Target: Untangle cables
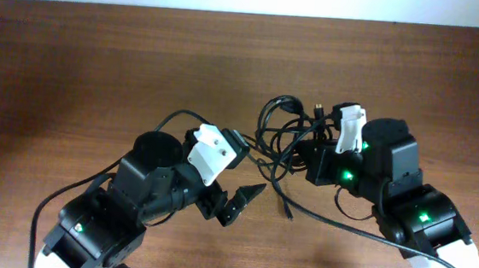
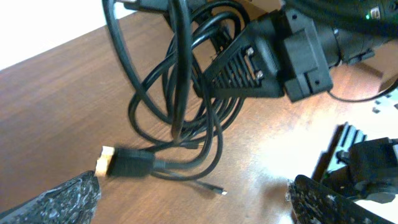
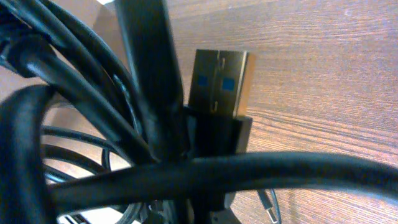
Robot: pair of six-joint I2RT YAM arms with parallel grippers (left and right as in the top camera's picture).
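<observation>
Black cables [image 1: 280,135] are hanging in one knotted bundle from my right gripper above the wooden table [image 1: 99,63], between my two arms. I am judging the untangling as barely begun, since no cord is lying apart from the others yet. In the left wrist view I am seeing loops crossing over and through each other, with a flat plug [image 2: 127,165] and a thin small connector [image 2: 217,191] trailing out at the near edge. My right gripper [image 1: 300,149] is clenched at the bundle's side, seemingly pinching strands, and a USB plug [image 3: 221,81] is sitting right up against its camera. My left gripper [image 1: 243,201] is standing spread wide and holding nothing, just beside the bundle. I am reckoning nearly everything is remaining: drawing each cord out and laying it down separately.
</observation>
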